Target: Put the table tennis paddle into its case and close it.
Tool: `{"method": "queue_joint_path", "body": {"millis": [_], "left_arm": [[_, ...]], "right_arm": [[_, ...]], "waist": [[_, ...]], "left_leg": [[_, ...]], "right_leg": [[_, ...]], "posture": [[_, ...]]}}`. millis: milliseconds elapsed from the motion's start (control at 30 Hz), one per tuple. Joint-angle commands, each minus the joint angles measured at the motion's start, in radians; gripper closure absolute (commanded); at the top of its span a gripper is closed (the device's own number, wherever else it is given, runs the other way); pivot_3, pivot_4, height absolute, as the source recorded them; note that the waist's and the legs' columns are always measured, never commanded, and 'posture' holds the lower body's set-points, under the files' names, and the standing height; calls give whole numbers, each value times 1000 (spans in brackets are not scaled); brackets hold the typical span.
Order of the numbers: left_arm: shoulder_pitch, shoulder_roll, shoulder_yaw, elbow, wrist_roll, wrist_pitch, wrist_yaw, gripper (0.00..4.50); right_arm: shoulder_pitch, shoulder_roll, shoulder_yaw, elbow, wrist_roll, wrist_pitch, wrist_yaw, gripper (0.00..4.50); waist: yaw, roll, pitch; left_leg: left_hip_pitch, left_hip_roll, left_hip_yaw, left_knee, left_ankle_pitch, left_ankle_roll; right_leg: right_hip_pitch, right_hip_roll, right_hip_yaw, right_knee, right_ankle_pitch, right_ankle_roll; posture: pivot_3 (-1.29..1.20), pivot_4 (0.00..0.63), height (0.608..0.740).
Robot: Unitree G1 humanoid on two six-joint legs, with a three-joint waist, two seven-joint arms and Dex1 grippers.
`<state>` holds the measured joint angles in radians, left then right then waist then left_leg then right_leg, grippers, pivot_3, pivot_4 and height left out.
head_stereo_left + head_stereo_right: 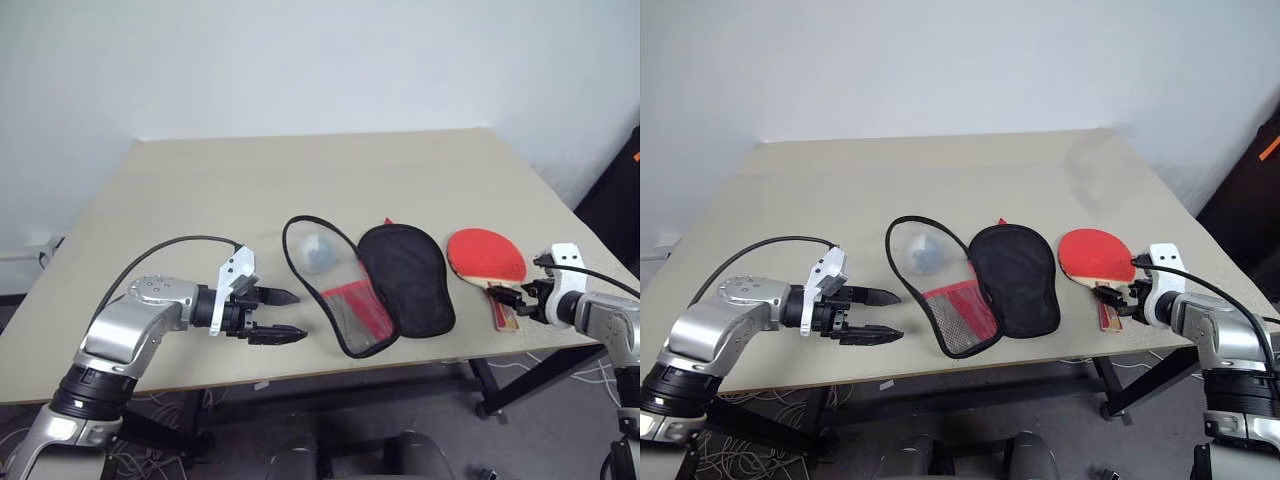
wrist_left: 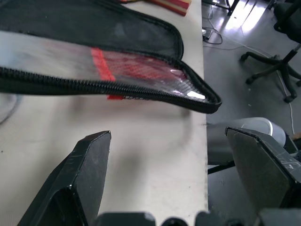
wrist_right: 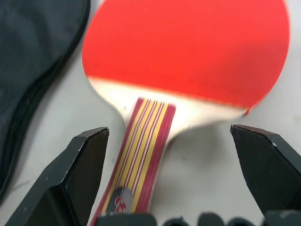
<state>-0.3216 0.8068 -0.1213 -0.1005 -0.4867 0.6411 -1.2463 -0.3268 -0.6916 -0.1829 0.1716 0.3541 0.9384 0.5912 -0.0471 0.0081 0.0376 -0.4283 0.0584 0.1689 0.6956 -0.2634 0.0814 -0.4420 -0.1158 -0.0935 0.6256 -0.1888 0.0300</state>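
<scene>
Reaching toward the bat, the right gripper (image 3: 174, 155) has its two black fingers spread wide, and they hold nothing. In the right wrist view the bat's striped handle lies on the table between the two fingers, and I cannot tell if either finger touches it. The bat (image 1: 487, 255) lies flat near the front right edge of the table (image 1: 300, 170), red face up, with its handle pointing toward the front edge.

The left gripper (image 1: 275, 315) is wide open too and holds nothing. It points sideways at the case and sits just beside it, with a gap between. In the left wrist view its left finger is over bare table and its right one shows past the table edge, and the zip edge of the case is a little way in front of them.

The case (image 1: 365, 280) lies in the middle of the table, opened flat like a book. Its see-through half with the red panel is on the left, and its black half is on the right, near the bat but not touching it. Something small and pale (image 1: 320, 253) lies on the see-through half, at the far end.
</scene>
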Motion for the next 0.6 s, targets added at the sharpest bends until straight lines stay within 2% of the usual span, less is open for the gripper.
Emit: {"method": "queue_joint_path", "body": {"millis": [33,300,400,600], "left_arm": [[-27,3,10,2,2,-19,-14,374],[-30,-7,2,12,8,-17,-11,374],[-32,-10,1,10,7,-11,-8,335],[-34,-9,3,3,4,-18,-10,335]], "right_arm": [[-32,7,2,-2,-5,8,-15,0],[-67,43,36,27,-20,14,-38,0],[-73,50,47,33,-31,14,-41,566],[-81,52,56,48,-48,-1,-37,2511]], "waist": [[0,0,0],[-1,0,0],[-2,-1,0],[-6,-2,-1]], "left_leg": [[0,0,0,0,0,0],[0,0,0,0,0,0],[0,0,0,0,0,0],[0,1,0,1,0,0]], "right_leg": [[0,0,0,0,0,0],[1,0,0,0,0,0],[0,0,0,0,0,0],[1,2,0,0,0,0]], "posture": [[0,0,724],[0,0,724],[0,0,724],[0,0,724]]}}
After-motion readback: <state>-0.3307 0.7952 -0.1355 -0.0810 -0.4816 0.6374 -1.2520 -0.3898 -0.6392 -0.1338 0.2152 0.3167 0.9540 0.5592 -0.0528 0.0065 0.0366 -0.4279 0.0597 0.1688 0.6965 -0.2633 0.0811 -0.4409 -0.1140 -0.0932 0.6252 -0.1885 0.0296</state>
